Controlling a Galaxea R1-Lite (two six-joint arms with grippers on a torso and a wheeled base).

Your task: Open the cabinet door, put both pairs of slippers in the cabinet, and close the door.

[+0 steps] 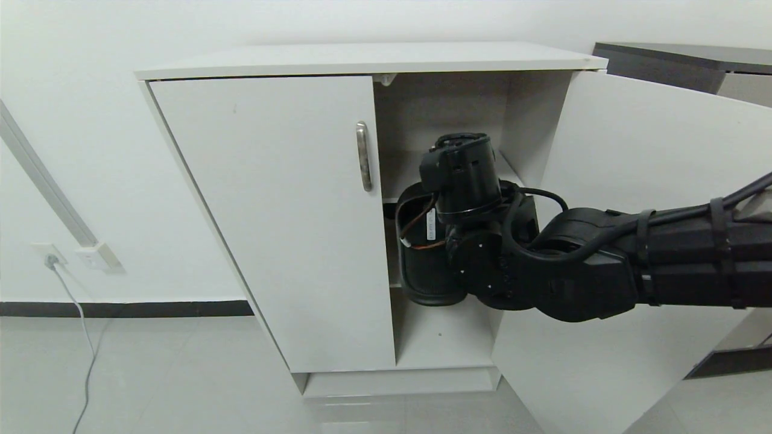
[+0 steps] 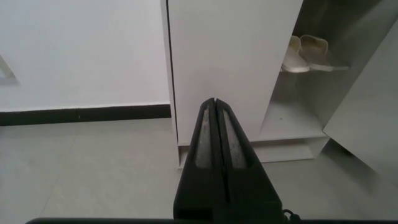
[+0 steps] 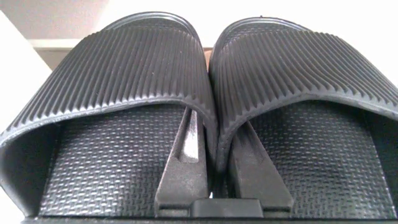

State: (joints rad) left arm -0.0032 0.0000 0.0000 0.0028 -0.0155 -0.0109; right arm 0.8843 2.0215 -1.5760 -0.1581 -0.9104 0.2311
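In front of the white wall, a white cabinet [image 1: 362, 60] stands on the tiled floor [image 1: 181, 374]. Its left door [image 1: 271, 229] is shut; its right door [image 1: 633, 193] is swung wide open. The right arm [image 1: 603, 265] is extended into the open right compartment. A pair of black slippers [image 3: 155, 81] is held side by side in that opening, about level with the inner shelf [image 1: 404, 181]; whether the pair rests on anything cannot be told. The right gripper [image 3: 217, 124] is recorded with one finger inside each slipper, its jaws clamped on the two adjoining side walls. A pair of white slippers [image 2: 306, 53] lies on the shelf inside the same compartment. The left gripper [image 2: 214, 106] hangs over the floor before the cabinet, jaws pressed together and empty. A metal handle [image 1: 362, 157] is fixed upright to the left door.
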